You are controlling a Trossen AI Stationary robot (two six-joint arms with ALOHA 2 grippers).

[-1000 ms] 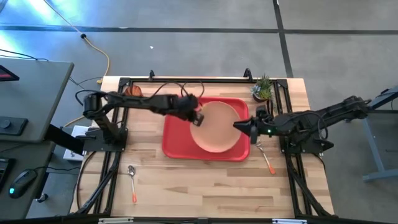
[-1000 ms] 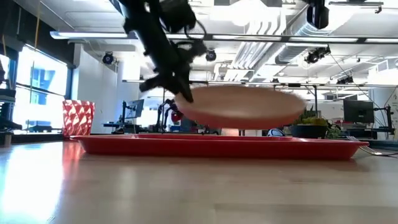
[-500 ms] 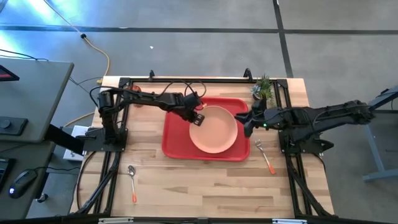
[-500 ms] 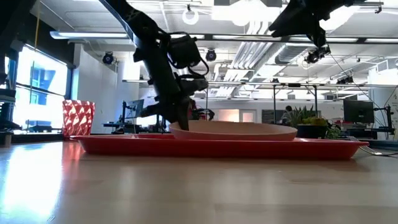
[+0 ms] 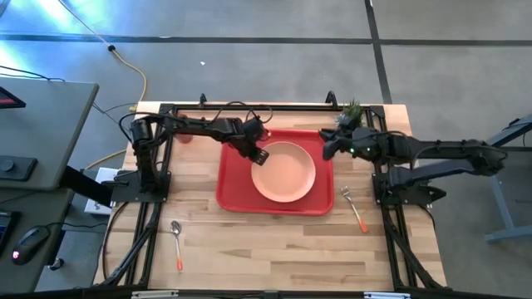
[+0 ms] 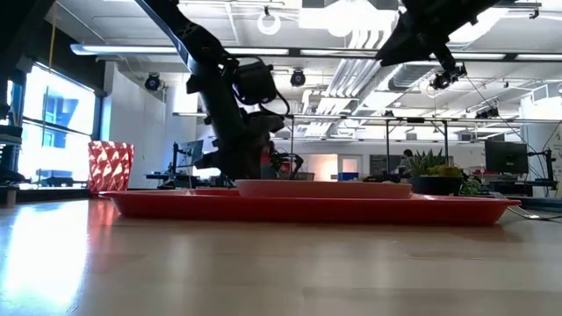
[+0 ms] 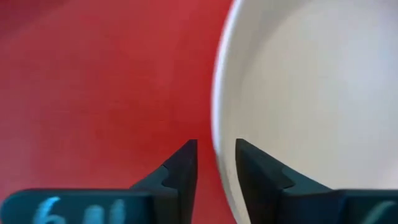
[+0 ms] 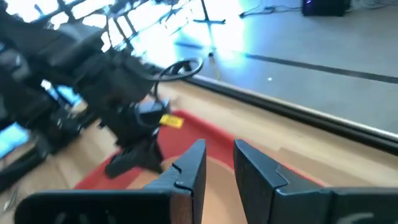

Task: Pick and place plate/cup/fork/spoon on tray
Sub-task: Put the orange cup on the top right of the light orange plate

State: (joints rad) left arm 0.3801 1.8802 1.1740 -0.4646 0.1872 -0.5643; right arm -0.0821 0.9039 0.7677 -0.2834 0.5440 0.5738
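Left gripper [image 5: 259, 155]: I see its fingers [image 7: 180, 171] slightly apart astride the plate [image 5: 284, 172] rim at the plate's 10 o'clock, a sliver of gap showing, not clamped. Plate lies flat in the tray [image 5: 233, 187], toward the tray's 3 o'clock half. Right gripper [image 5: 327, 148] hovers off the tray's 2 o'clock corner, fingers [image 8: 188, 168] parted, empty. Fork [image 5: 354, 209] at 4 o'clock off the tray; spoon [image 5: 177, 242] at 7 o'clock.

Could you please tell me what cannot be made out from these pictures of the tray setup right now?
- Cup: high view, only a sliver shows beside the left arm, which hides the rest.
- Left gripper on the plate rim: left wrist view, contact between fingers and rim cannot be told.
- Spoon and fork: high view, too small to check details.
- Tray floor: low view, hidden by its own rim.
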